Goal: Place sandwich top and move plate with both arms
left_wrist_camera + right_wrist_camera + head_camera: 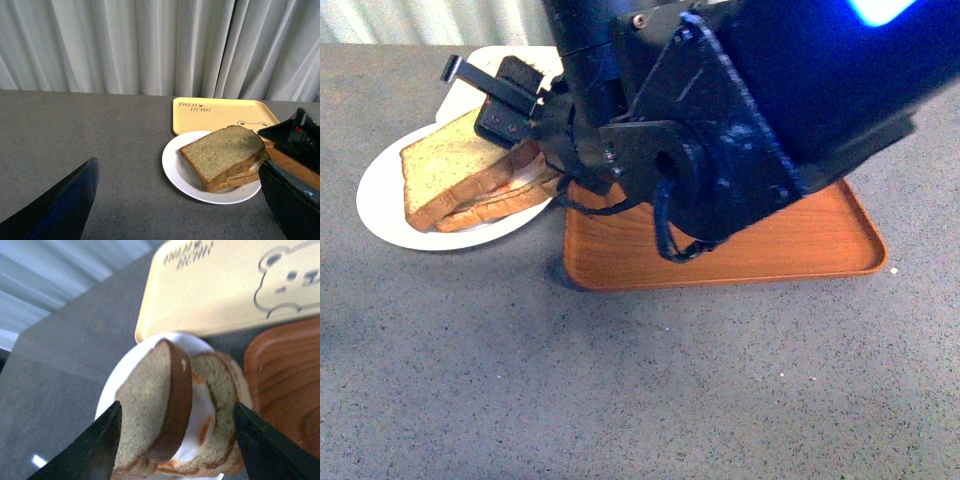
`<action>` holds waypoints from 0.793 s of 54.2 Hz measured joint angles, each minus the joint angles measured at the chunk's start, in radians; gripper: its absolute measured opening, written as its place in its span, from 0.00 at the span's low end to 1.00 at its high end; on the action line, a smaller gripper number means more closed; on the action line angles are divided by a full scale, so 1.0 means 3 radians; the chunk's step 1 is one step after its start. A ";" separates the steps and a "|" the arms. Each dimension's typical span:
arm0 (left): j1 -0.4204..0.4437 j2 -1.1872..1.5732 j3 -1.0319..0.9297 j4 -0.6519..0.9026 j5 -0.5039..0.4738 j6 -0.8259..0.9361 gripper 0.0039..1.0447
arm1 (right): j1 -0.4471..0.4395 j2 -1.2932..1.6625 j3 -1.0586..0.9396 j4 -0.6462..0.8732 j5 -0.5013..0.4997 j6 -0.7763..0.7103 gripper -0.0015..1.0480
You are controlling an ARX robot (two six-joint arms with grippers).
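**Sandwich top.** The sandwich top (pixel 445 160) lies on the plate (pixel 380 205), stacked on a lower slice (pixel 225 390). A layer of fried egg (pixel 201 412) shows between the two. The upper slice sits askew and does not fully cover the lower one. In the front view its near edge is raised above the slice beneath.

**Plate.** The plate stands on the grey worktop (pixel 620 380), left of centre in the front view. It is just beside the brown wood-grain tray (pixel 800 245) and in front of the yellow bear-printed tray (pixel 220 112). Whether its rim touches either tray cannot be told.

**Right claw.** The right claw (pixel 176 406) is over the plate at the sandwich. Its jaws are spread wide, but not wider than the whole stack. In the right wrist view the sandwich top and the egg layer lie between the two dark fingers (pixel 97 445). Neither finger presses on the crust. The right arm (pixel 740 130) reaches across the brown tray and hides a large part of it in the front view.

**Left claw.** The left claw (pixel 178 167) is well back from the plate, with its jaws wide apart and nothing between them. Its camera looks across the worktop at the plate, with a pale curtain (pixel 150 45) behind.
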 joint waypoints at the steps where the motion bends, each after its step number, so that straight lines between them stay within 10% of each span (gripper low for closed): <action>1: 0.0000 0.0000 0.0000 0.0000 0.0000 0.0000 0.92 | -0.0023 -0.0067 -0.0060 0.0052 0.0013 -0.0015 0.64; 8: 0.0000 0.0000 0.0000 0.0000 0.0000 0.0000 0.92 | -0.0220 -0.0598 -0.0596 0.0437 0.0282 -0.0474 0.86; 14: 0.0000 0.0000 0.0000 0.0000 0.0001 0.0000 0.92 | -0.0429 -0.1054 -0.1446 0.1452 0.1391 -0.1785 0.61; 34: 0.0000 0.0000 0.0000 0.0000 0.0000 0.0000 0.92 | -0.1101 -0.2243 -0.2897 0.1640 0.0815 -0.2416 0.02; 43: 0.0000 0.0000 0.0000 0.0000 0.0000 0.0000 0.92 | -0.1340 -0.2744 -0.3259 0.1494 0.0570 -0.2457 0.02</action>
